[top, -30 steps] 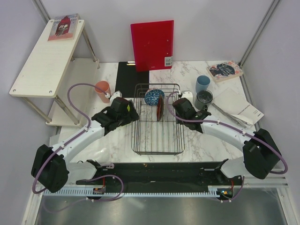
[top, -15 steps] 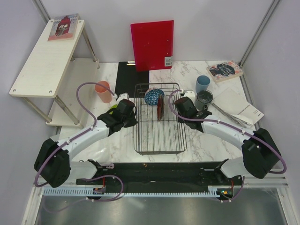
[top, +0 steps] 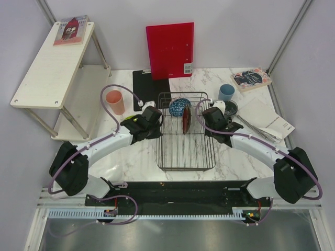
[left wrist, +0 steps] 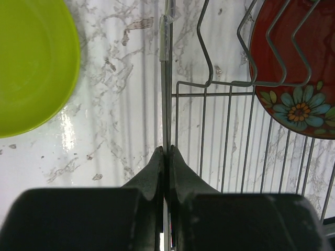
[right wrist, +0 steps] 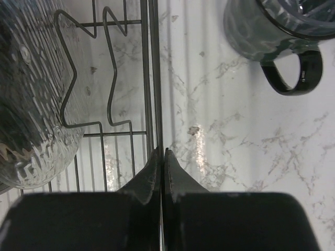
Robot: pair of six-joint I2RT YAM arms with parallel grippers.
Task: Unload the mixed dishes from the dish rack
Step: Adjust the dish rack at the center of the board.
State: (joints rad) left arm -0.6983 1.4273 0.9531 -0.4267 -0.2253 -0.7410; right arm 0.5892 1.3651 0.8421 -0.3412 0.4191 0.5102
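The dish rack stands at the table's middle with the blue patterned bowl and the dark red plate upright at its far end. My left gripper is shut on the rack's left rim wire. On the opposite side, my right gripper is shut on the right rim wire. The clear glass plate stands inside the rack, left in the right wrist view. Outside on the marble are the lime-green dish, pink cup, light blue cup and dark grey mug.
A red folder leans on the back wall behind a flat black mat. A book and a spiral notebook with papers lie at the right. A wooden shelf stands at the left.
Both grippers have closed on the rack's side rims. The rack, with both arms, has slid a little to the right.
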